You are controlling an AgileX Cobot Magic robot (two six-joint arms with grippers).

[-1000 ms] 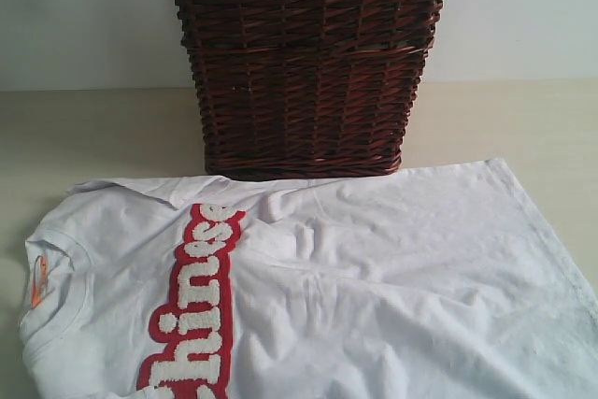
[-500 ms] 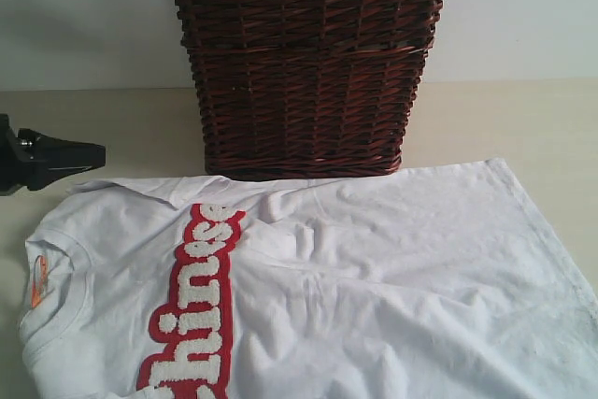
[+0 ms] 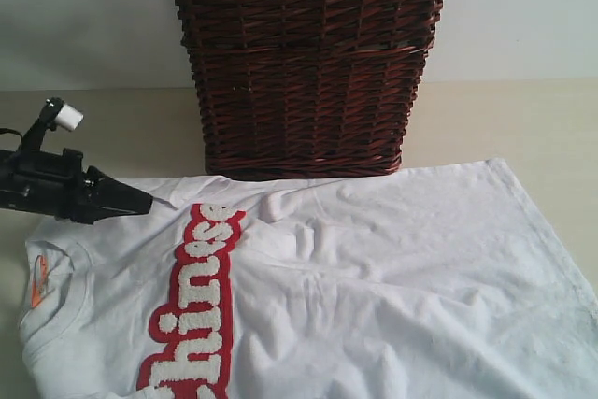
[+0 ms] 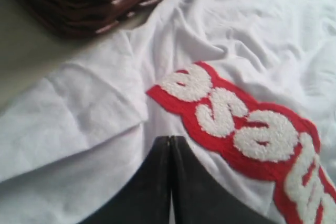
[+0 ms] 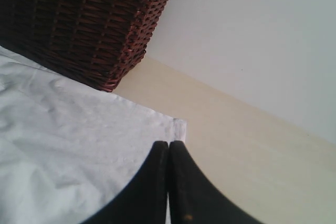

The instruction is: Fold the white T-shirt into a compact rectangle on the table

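The white T-shirt (image 3: 355, 277) lies spread on the table (image 3: 505, 119), neck with orange tag at the left, red-edged lettering (image 3: 196, 306) running down the chest. My left gripper (image 3: 145, 205) has come in from the left and hovers over the far sleeve, jaws shut and empty; in the left wrist view its tips (image 4: 169, 139) sit just short of the lettering (image 4: 236, 124). My right gripper (image 5: 169, 143) is outside the exterior view; its wrist view shows it shut and empty above the shirt's hem corner (image 5: 178, 127).
A dark wicker basket (image 3: 308, 63) with a lace-trimmed liner stands right behind the shirt, touching its far edge. Bare table lies to the left and right of the basket, with a pale wall behind.
The left arm has entered from the left edge and moved right, out over the shirt's sleeve. The shirt has not moved.
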